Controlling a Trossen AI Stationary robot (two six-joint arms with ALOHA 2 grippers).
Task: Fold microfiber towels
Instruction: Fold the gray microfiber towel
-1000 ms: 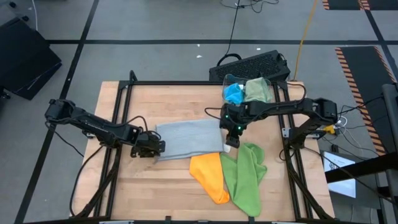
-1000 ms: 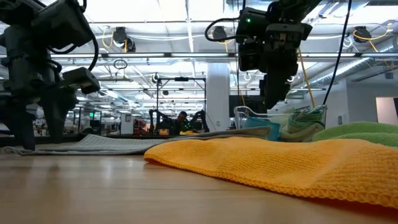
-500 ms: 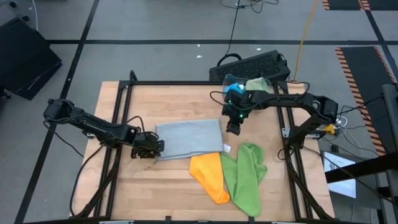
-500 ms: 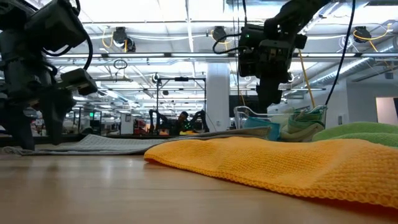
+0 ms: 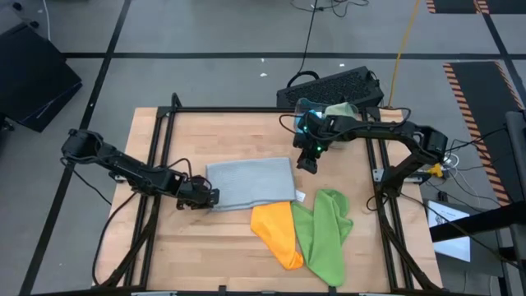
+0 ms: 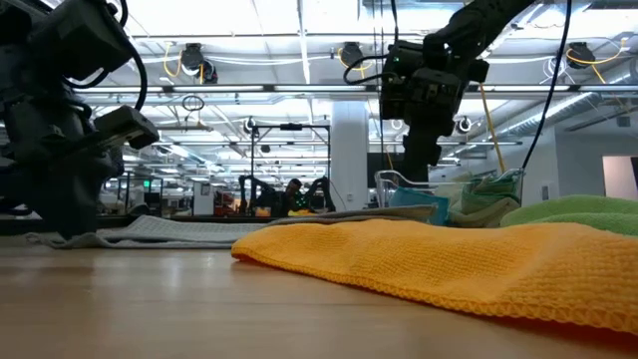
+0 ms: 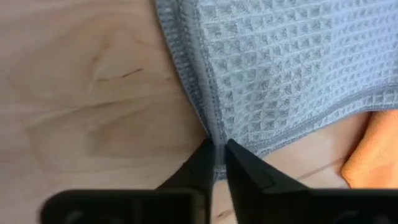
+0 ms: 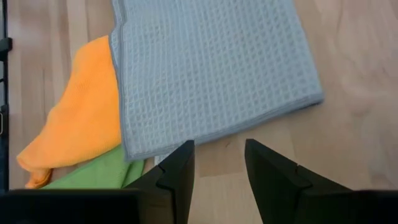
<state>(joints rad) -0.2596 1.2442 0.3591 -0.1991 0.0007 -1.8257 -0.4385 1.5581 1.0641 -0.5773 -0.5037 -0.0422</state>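
A grey waffle-weave towel (image 5: pixel 251 182) lies spread flat on the wooden table (image 5: pixel 230 131). My left gripper (image 5: pixel 209 197) is down at its left edge near the near-left corner, shut on the hem. My right gripper (image 5: pixel 306 160) hovers open above the towel's far right corner (image 8: pixel 314 96), touching nothing. An orange towel (image 5: pixel 278 234) and a lime green towel (image 5: pixel 325 230) lie crumpled near the grey towel's near right corner, the orange one's edge over the green. My left gripper pinches the grey towel's hemmed left edge (image 7: pixel 212 134) between its two fingertips, close to the near-left corner. The fingers (image 7: pixel 199 165) come slanting down from the table's left. The towel lies flat and slack on the table.
A clear bin (image 5: pixel 329 119) at the far right holds a blue and a sage green towel. A black case (image 5: pixel 337 82) lies beyond the table's far edge. A black frame (image 5: pixel 164 131) runs around the work area. Bare wood shows on the left and along the near edge.
My left gripper has sunk a little and shut on the grey towel's left hem. My right gripper has gone toward the table's far edge, from the towel's near right corner to its far right corner, staying open. The towels have kept their places.
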